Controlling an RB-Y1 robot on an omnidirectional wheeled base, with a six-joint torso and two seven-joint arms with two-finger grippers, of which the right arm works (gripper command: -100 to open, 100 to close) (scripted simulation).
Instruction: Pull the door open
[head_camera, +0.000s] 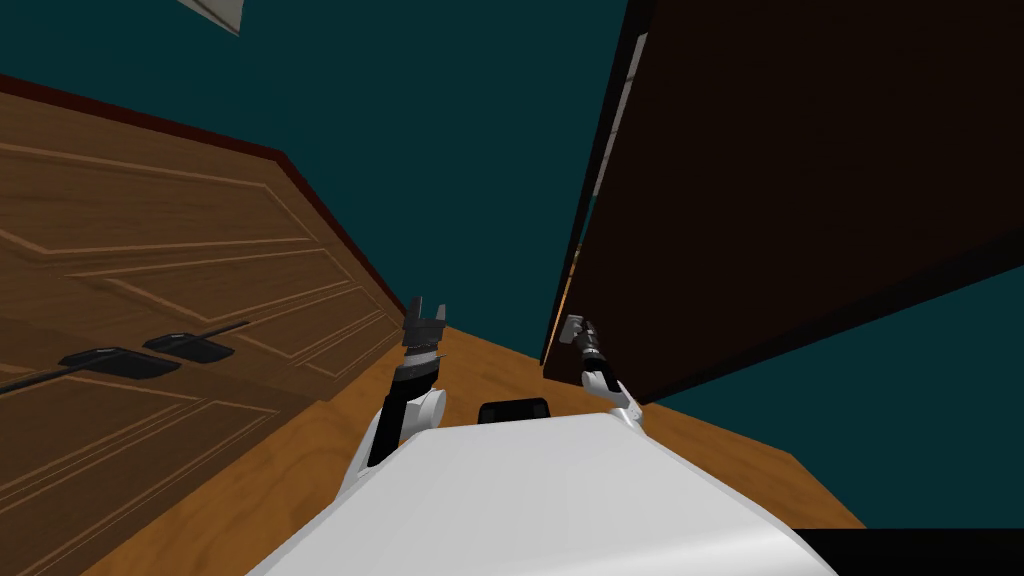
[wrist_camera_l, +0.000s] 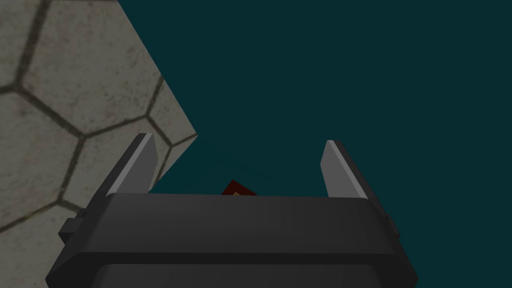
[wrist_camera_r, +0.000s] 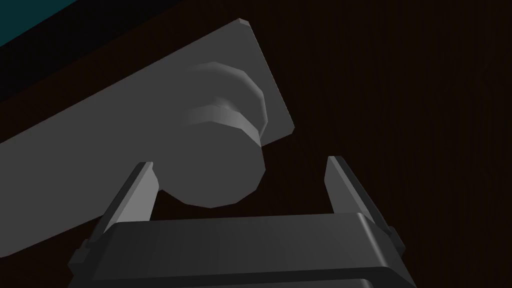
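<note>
A dark brown door (head_camera: 800, 180) stands ajar on the right in the head view, its edge toward me. My right gripper (head_camera: 577, 331) is at the door's grey handle plate (wrist_camera_r: 75, 165). In the right wrist view a grey round knob (wrist_camera_r: 220, 155) sits between the open fingers of my right gripper (wrist_camera_r: 240, 185), closer to one finger (wrist_camera_r: 137, 192) and a clear gap from the other. My left gripper (head_camera: 424, 318) is raised in front of me, open and empty, and appears again in its own wrist view (wrist_camera_l: 240, 165).
A brown panelled double door (head_camera: 150, 300) with dark handles (head_camera: 120, 360) lies along the left. Teal wall (head_camera: 430, 120) fills the space ahead between it and the dark door. The floor (head_camera: 480, 370) is orange-brown wood.
</note>
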